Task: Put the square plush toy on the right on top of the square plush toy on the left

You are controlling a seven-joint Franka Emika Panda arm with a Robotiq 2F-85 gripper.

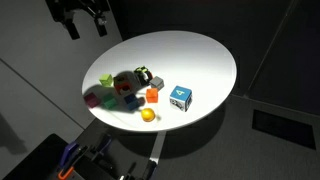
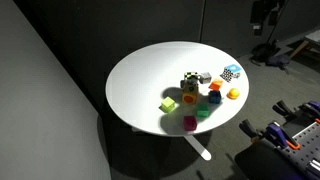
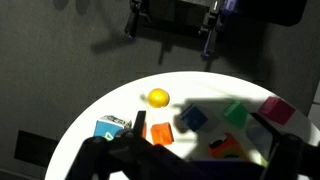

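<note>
A blue-and-white square plush toy (image 1: 181, 97) sits on the round white table (image 1: 200, 55), apart from the other toys. It also shows in an exterior view (image 2: 231, 72) and in the wrist view (image 3: 113, 127). A black, white and yellow square plush toy (image 1: 145, 74) sits near the table's middle, also seen in an exterior view (image 2: 190, 80). My gripper (image 1: 85, 27) hangs high above the table, far from both toys, as an exterior view (image 2: 263, 20) also shows. Its fingers are spread open and empty in the wrist view (image 3: 205, 160).
Small toys lie clustered, some in the gripper's shadow: a yellow ball (image 3: 158, 97), orange cube (image 3: 160, 133), blue cube (image 3: 192, 118), green cube (image 3: 236, 113), magenta cube (image 3: 275, 108) and a red piece (image 3: 224, 148). Dark floor and equipment (image 2: 285, 135) surround the table.
</note>
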